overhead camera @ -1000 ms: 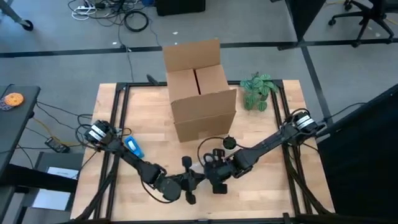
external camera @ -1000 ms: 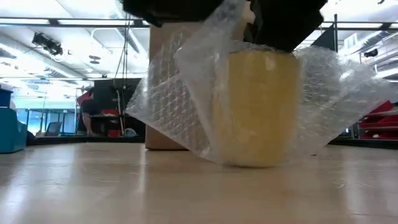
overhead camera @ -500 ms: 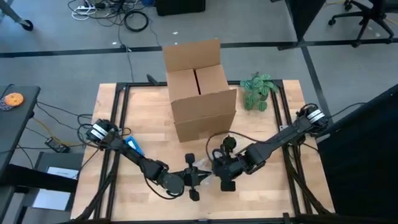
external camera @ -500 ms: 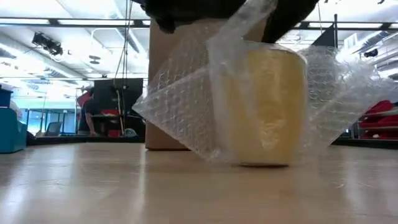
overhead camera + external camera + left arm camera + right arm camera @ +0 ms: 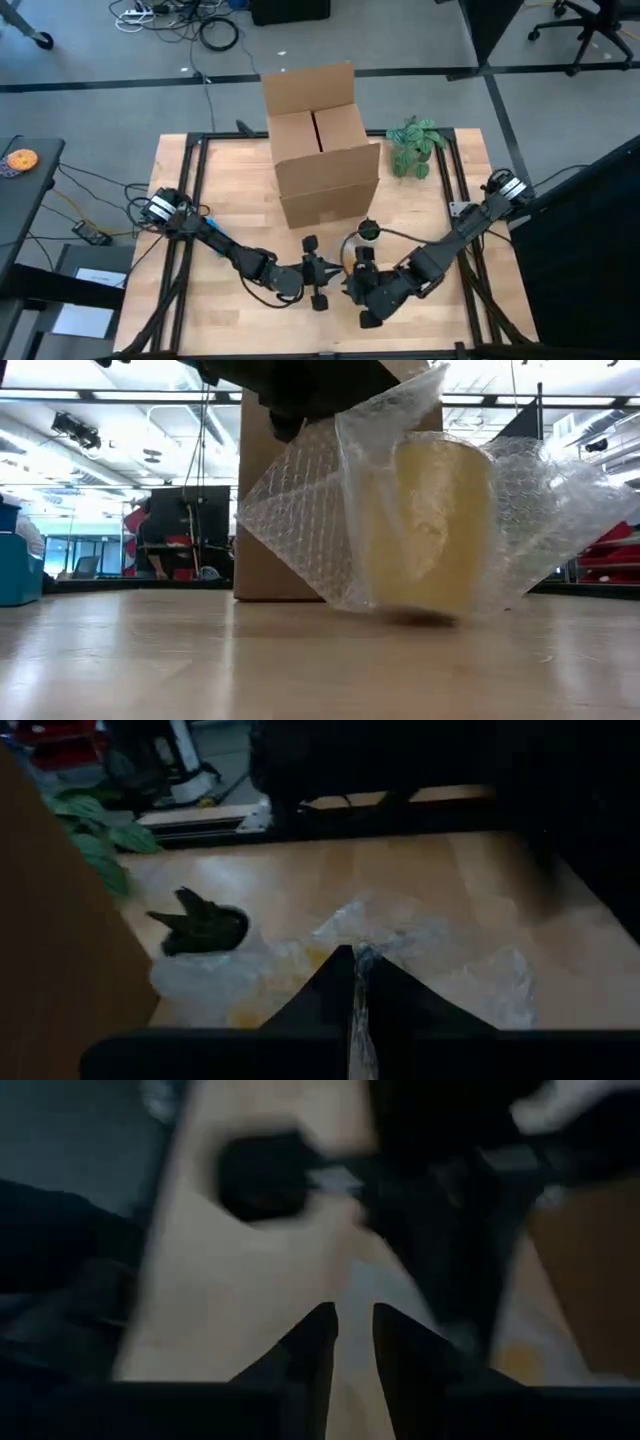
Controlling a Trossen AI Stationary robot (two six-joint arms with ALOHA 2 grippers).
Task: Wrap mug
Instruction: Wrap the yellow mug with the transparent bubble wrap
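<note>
Mug (image 5: 435,525) looks stiff yet breakable under soft slippery wrap (image 5: 310,510) pinched in your left claw (image 5: 352,982); grip wrap edges, right claw (image 5: 352,1342) slightly parted.

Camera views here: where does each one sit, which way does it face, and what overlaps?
High view: overhead, angled down; both arms, cardboard box, plant, left gripper.
Low view: tabletop height, level across the table; yellow mug in bubble wrap, an arm's dark underside above.
Left wrist: past its own shut fingers pinching bubble wrap, toward the plant.
Right wrist: blurred; right gripper slightly parted over the wrap's edge.
Shared: the box shows in high and low views.
</note>
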